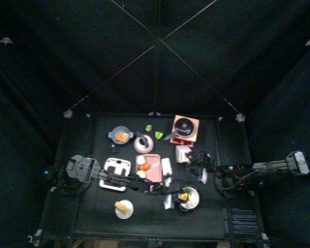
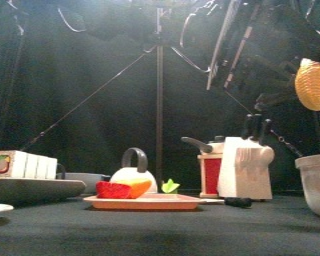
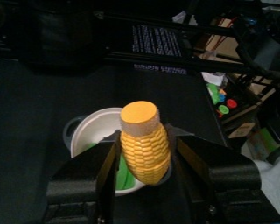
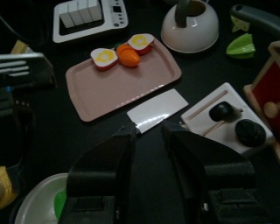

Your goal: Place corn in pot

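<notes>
The corn (image 3: 145,144) is a big yellow cob, standing upright between the jaws of my left gripper (image 3: 145,150), which is shut on it. Right below it is the pot (image 3: 90,122), white-rimmed with something green inside. In the front view the corn (image 2: 311,85) hangs high at the right, above the pot (image 2: 316,185) at the table's right front. From above, the corn (image 1: 186,197) shows over the pot. My right gripper (image 4: 154,138) hovers over the table's middle with its jaws apart and nothing between them. The pot (image 4: 31,197) lies beside it.
A pink tray (image 4: 108,87) holds a halved egg and small orange pieces. Behind it stand a white kettle (image 4: 192,24), a white keyed toy (image 4: 90,17) and a green leaf (image 4: 241,45). A white knife block (image 4: 230,122) and a red box (image 2: 211,170) stand at the right.
</notes>
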Tool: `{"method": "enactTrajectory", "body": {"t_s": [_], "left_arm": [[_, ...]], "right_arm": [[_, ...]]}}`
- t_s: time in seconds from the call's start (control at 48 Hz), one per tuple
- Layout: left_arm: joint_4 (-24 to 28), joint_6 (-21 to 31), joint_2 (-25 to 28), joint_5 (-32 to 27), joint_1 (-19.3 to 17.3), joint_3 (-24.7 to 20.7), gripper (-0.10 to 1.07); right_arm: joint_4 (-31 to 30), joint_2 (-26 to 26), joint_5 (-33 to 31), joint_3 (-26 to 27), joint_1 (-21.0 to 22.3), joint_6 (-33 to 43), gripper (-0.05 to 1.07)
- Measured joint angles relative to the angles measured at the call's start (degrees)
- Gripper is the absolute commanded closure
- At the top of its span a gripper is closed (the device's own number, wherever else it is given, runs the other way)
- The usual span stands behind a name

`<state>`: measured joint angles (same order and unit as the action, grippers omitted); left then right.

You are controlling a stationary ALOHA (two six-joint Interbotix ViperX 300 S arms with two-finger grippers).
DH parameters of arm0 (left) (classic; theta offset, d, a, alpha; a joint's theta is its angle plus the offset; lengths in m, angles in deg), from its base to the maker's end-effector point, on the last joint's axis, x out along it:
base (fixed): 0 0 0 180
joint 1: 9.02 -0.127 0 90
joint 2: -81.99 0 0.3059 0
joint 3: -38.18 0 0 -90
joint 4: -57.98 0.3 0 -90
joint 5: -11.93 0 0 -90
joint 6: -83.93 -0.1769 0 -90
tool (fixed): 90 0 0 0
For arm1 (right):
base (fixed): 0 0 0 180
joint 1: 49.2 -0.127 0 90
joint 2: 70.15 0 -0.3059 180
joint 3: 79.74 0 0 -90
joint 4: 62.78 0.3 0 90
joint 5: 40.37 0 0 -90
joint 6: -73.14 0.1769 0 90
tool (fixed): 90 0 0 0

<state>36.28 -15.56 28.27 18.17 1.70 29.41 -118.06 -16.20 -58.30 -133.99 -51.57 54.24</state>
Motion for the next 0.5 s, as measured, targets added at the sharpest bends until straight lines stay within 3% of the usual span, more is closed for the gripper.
{"method": "enactTrajectory", "body": {"t_s": [0.5], "left_arm": [[-3.25,0.09,4.22,-0.35,-2.37,-2.11,0.15]], "right_arm": [[0.09,-0.26,-1.41,-0.18,0.18,-0.09,0.32]]}}
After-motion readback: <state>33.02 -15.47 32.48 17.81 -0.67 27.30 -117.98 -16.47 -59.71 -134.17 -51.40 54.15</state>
